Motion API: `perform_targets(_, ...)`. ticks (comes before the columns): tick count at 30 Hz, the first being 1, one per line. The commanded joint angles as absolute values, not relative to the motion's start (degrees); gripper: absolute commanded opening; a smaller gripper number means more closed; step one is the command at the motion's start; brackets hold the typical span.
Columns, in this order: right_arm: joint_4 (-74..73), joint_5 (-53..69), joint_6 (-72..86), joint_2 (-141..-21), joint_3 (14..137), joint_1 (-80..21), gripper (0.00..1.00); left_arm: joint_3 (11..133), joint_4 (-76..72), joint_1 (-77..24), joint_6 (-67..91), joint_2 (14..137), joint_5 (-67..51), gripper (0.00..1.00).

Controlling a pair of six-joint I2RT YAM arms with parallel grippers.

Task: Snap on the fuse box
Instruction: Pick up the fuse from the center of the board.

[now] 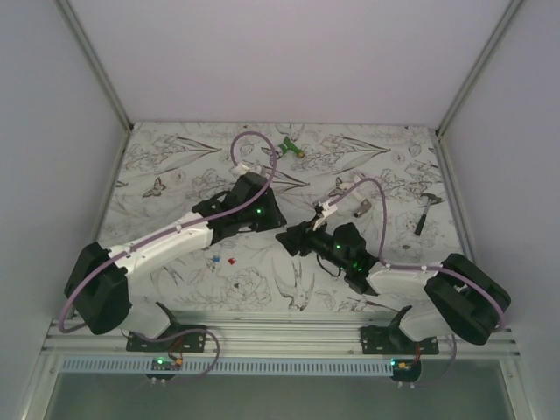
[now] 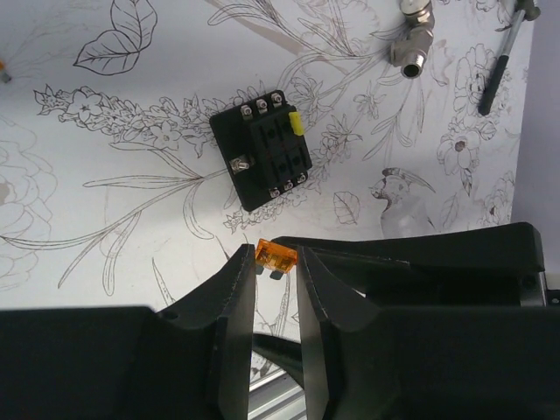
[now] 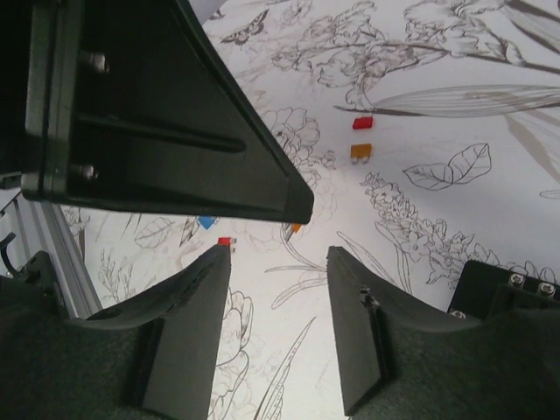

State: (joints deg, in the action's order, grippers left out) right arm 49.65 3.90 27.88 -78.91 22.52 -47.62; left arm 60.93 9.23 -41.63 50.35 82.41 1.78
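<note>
Surface: flower-printed table (image 1: pixel 157 166).
Fuse box (image 2: pixel 261 156): probably light, rigid, slick plastic; grip its long sides.
Left gripper (image 2: pixel 276 262): at box's 6 o'clock, pinching orange fuse (image 2: pixel 272 254).
Right gripper (image 3: pixel 278 262): jaws apart, empty.

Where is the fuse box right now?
In the left wrist view, the fuse box lies on the floral table just beyond the left gripper, which pinches an orange fuse.

Floral-print table (image 1: pixel 262 293) has the fuse box (image 2: pixel 261 150), a red fuse (image 1: pixel 231 260), a blue fuse (image 1: pixel 215 259), a green thing (image 1: pixel 291 146) and a metal fitting (image 2: pixel 414 39) lying on it.
</note>
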Motion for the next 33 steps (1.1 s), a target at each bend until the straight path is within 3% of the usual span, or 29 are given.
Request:
perform_targets(1,55.4,1.2,27.1,-79.4,24.3,-48.2,0.50,59.4,7.4,-42.1,52.1,80.7,1.4,0.22)
perform_targets(14,56.3,1.1,26.6,-80.7,24.7,-48.3,0.27,58.7,5.7,-42.7,54.0,80.2,0.3,0.21)
perform_targets(20,54.9,1.0,25.4,-80.0,24.9,-48.3,0.00,58.2,5.5,-42.9,54.3,79.8,0.1,0.23)
perform_targets(28,46.0,3.7,19.4,-76.1,26.1,-47.2,0.00,57.3,5.5,-42.5,50.0,76.6,1.6,0.40)
perform_targets(33,39.7,15.5,17.4,-73.7,27.2,-42.0,0.00,57.6,5.5,-41.3,39.1,73.4,-1.5,0.51)
